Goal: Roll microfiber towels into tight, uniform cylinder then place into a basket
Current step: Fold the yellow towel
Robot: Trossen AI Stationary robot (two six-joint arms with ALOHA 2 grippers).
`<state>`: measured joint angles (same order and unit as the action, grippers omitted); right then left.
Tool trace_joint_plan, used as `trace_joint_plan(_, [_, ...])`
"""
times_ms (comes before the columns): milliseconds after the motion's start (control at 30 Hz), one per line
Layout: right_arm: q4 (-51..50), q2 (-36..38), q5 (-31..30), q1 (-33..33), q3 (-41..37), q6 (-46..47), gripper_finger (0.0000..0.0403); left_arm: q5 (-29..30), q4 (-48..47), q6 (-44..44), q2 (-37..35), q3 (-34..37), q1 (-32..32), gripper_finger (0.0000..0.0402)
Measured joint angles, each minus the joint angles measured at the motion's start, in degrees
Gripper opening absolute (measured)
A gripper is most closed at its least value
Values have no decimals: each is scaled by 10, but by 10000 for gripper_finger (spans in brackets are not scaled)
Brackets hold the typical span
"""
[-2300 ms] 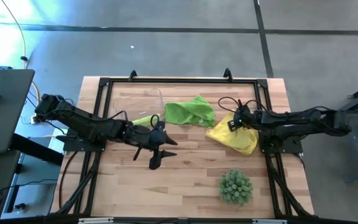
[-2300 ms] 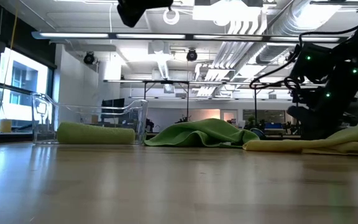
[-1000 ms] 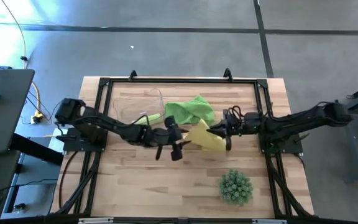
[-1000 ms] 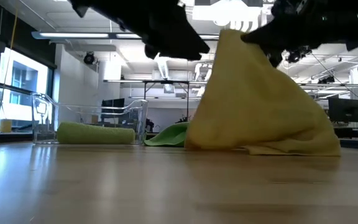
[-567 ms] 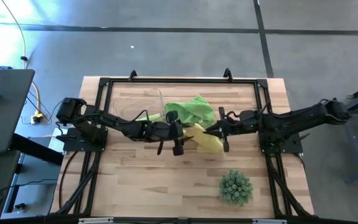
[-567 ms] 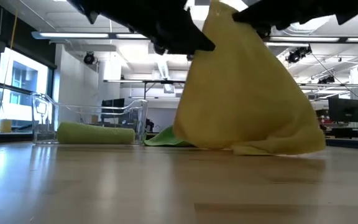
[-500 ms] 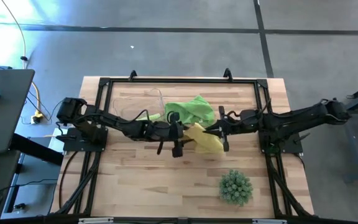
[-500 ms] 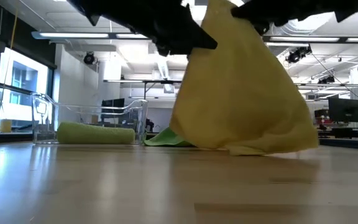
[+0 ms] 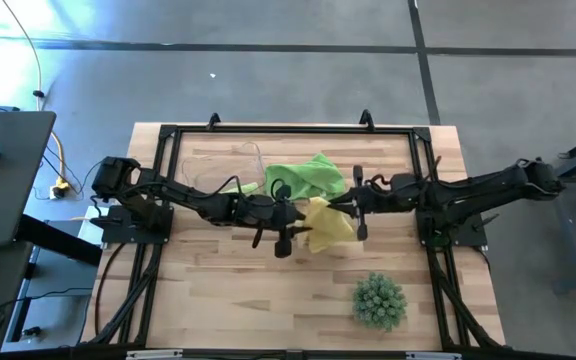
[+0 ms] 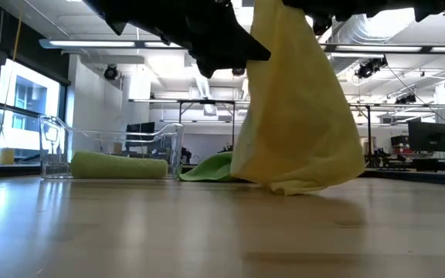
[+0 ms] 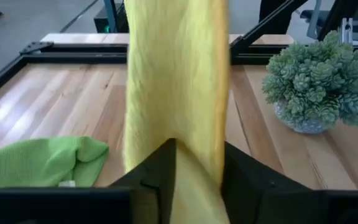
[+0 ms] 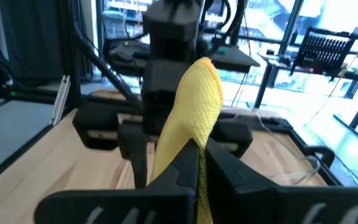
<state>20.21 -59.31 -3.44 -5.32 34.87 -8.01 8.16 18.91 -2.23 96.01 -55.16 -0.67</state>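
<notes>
The yellow towel [image 10: 296, 116] hangs over the table's middle, between both grippers. My right gripper [image 12: 199, 155] is shut on its top, and my left gripper [image 11: 197, 177] is closing on the hanging part lower down. The towel's lowest fold [image 10: 292, 187] touches the tabletop. A loose lime green towel [image 9: 306, 177] lies crumpled on the table just behind. One rolled green towel [image 10: 119, 165] lies in the clear basket [image 10: 168, 139] at the far left. My left gripper has the hanging yellow cloth [image 11: 197, 149] between its two fingers, one on each side. They come nearly level from the table's left. The cloth runs upright through the gap, bunched in several layers. My right gripper pinches a bunched fold at the towel's top [image 12: 196, 127] between its two fingers, coming level from the table's right. A bulge of cloth stands up past the fingertips and the rest hangs down below them.
A spiky green plant [image 9: 379, 300] in a small pot stands at the near right. The black frame rails [image 9: 168, 135] run round the table's edge. Bare wood lies near the front and on the left.
My right gripper has risen and turned a long way, drawing the yellow towel up. The towel, which spread wide on the table a second ago, now hangs as a narrower drape with only its lowest fold on the wood.
</notes>
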Motion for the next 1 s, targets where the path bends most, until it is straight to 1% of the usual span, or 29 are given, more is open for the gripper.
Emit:
trace_joint_plan(233, [10,0,0,0,0,3,2,0,-21,-8,0,0,-19,14])
trace_joint_plan(267, [7,0,0,0,0,4,2,0,-25,-8,-2,0,-23,7])
trace_joint_plan(400, [-9,0,0,0,0,4,13,3,-25,-7,-4,0,-41,6])
trace_joint_plan(533, [-20,0,0,-4,0,0,46,25,-46,-6,-4,0,-57,2])
trace_joint_plan(600, [-22,1,0,-9,0,-14,70,54,-77,-6,-5,-1,-62,2])
trace_joint_plan(733, [-36,14,-3,-16,0,-43,112,138,-187,-7,-31,-18,-67,1])
trace_joint_plan(800, [-41,19,-9,-15,1,-47,126,187,-263,-7,-50,-25,-67,1])
trace_joint_plan(867, [-54,18,-10,-15,1,-41,135,220,-308,-7,-56,-40,-69,1])
trace_joint_plan(933, [-53,1,-8,-16,1,-22,139,227,-356,-8,-69,-45,-69,1])
trace_joint_plan(1000, [-74,-18,-4,-22,0,2,139,219,-366,-12,-72,-50,-70,0])
